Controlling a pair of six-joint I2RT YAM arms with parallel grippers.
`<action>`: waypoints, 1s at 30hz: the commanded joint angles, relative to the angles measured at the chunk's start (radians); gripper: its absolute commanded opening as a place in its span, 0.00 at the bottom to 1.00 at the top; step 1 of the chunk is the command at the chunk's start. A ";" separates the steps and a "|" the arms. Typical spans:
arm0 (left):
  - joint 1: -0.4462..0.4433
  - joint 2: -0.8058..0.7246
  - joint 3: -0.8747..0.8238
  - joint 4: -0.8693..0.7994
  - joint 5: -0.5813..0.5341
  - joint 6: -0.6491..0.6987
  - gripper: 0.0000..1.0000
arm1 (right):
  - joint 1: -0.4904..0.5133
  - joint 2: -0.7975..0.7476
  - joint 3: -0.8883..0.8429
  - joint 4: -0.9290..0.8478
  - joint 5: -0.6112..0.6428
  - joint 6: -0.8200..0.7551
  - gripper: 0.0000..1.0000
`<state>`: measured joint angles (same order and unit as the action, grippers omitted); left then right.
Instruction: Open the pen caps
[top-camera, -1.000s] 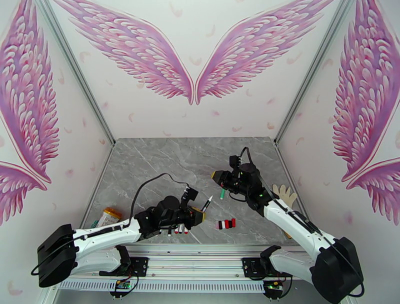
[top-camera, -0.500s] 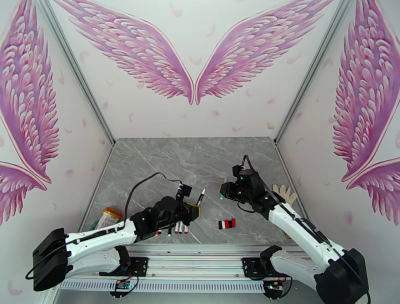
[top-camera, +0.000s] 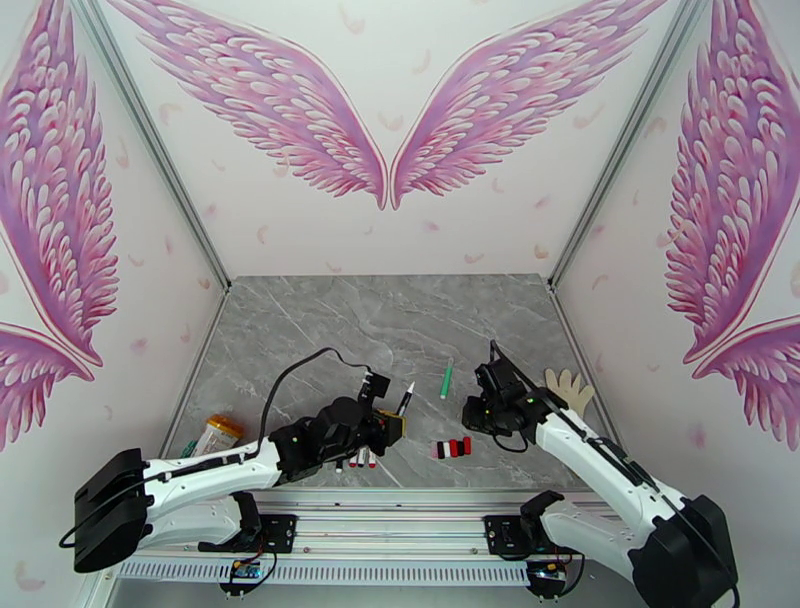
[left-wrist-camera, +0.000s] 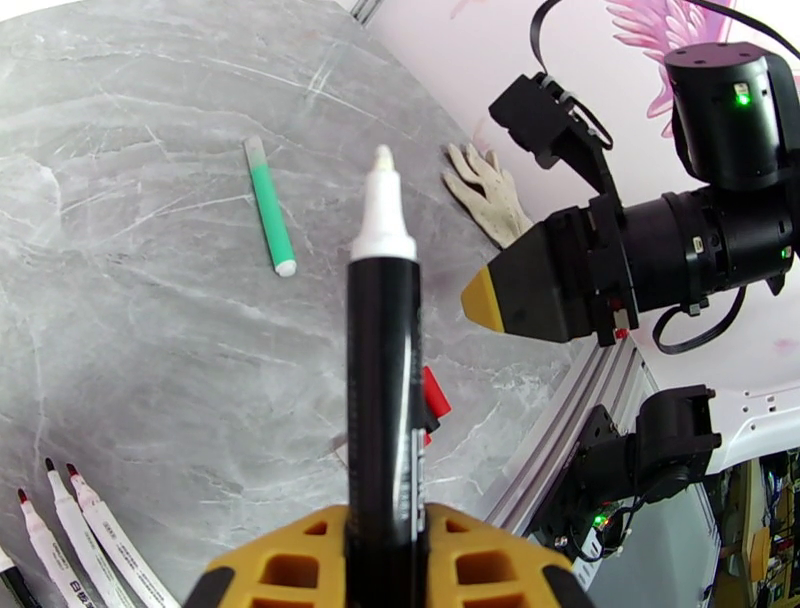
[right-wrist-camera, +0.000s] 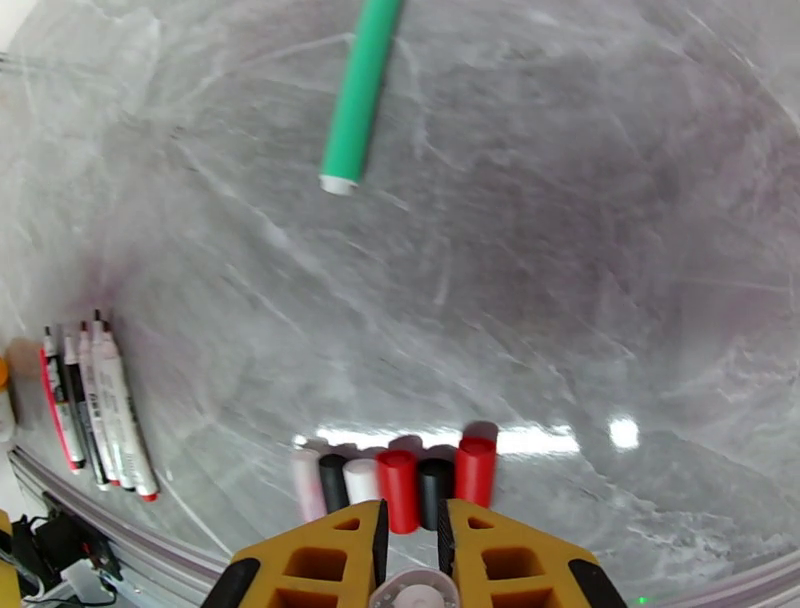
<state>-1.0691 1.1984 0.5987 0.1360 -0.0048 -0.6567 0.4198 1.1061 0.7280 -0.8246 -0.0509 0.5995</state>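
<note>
6 pen caps (right-wrist-camera: 400, 485) stand in a row near the table (top-camera: 330, 320) edge. Left of that row, the left hand (left-wrist-camera: 385, 530) clamps an uncapped black pen (left-wrist-camera: 382, 380), tip raised. Close by the row, the right hand (right-wrist-camera: 410, 530), fingers narrow, pinches a pale cap (right-wrist-camera: 410, 597). Beyond the row lies a green pen (top-camera: 447, 380).

Six caps (right-wrist-camera: 395, 485), red/black/white, in a row by the bench (top-camera: 330, 330) near edge. Green pen (top-camera: 446, 380) flat mid-bench. Uncapped black pen (left-wrist-camera: 383, 400) in left claw (left-wrist-camera: 385, 540).
</note>
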 joint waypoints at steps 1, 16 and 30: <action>-0.009 0.016 0.041 -0.014 -0.012 0.017 0.00 | 0.000 0.023 -0.031 -0.055 0.052 0.017 0.12; -0.031 0.038 0.069 -0.049 -0.038 0.014 0.00 | 0.000 0.131 -0.119 0.053 0.020 0.032 0.15; -0.040 0.049 0.078 -0.061 -0.043 0.010 0.00 | -0.001 0.185 -0.125 0.095 0.029 0.019 0.25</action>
<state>-1.1023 1.2377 0.6365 0.1009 -0.0418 -0.6544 0.4198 1.2808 0.6147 -0.7475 -0.0296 0.6270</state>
